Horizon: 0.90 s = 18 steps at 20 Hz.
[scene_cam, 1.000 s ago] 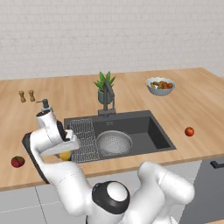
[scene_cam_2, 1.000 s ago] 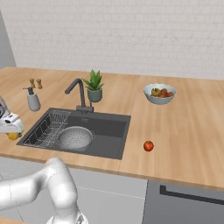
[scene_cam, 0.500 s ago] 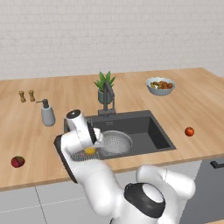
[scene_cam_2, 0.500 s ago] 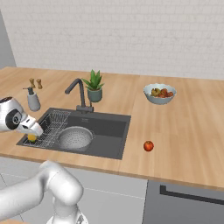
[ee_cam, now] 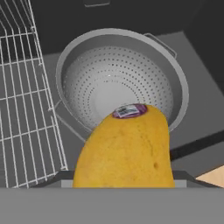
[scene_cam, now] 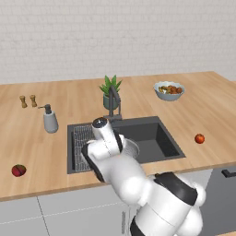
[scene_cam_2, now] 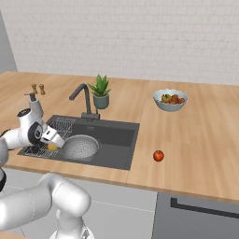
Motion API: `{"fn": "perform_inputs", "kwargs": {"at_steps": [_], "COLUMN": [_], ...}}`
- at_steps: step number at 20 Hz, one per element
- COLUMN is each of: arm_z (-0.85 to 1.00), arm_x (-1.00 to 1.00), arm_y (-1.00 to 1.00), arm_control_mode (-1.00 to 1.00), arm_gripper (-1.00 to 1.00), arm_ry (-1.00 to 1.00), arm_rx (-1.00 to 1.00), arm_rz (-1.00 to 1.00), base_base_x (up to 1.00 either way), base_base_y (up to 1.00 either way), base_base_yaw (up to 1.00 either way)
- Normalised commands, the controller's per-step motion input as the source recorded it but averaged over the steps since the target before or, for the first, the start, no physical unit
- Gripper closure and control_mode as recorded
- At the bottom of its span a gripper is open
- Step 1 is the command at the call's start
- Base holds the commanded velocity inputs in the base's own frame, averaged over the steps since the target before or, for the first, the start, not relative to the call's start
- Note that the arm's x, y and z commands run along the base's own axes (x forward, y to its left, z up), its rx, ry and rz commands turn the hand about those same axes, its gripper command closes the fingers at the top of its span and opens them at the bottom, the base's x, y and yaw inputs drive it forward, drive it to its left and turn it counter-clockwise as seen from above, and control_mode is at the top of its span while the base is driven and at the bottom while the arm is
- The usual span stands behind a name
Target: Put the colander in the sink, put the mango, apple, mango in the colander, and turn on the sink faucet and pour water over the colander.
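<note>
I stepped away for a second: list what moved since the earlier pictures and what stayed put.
The gripper, shut on the yellow mango, swung from the counter left of the sink across the wire rack to the colander. The mango is not yet released. The colander, faucet, fruit bowl, red apple and dark red fruit stayed.

Colander (scene_cam_2: 80, 146) in sink (scene_cam_2: 116, 138), rack (scene_cam_2: 51, 135) beside, mango (ee_cam: 124, 148) seemingly above rim.
</note>
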Motion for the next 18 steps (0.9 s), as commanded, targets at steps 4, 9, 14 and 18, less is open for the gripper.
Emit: {"fn": "perform_inputs", "kwargs": {"at_steps": [4,9,14,18], "arm_z": [0.0,-0.06,-0.23,-0.22], "arm_x": [0.16,0.23,0.34,0.39], "arm_y": [-0.49,-0.26,-0.06,-0.03], "arm_control_mode": [-1.0,-1.0,-1.0,-1.0], "arm_gripper": [1.0,1.0,1.0,1.0], "arm_ry": [-0.06,-0.04,-0.01,0.0], "arm_rx": [0.0,0.0,0.0,0.0], "arm_rz": [-0.01,0.0,0.0,0.0], "base_base_x": [0.0,0.0,0.0,0.0], "base_base_y": [0.0,0.0,0.0,0.0], "base_base_yaw": [0.0,0.0,0.0,0.0]}}
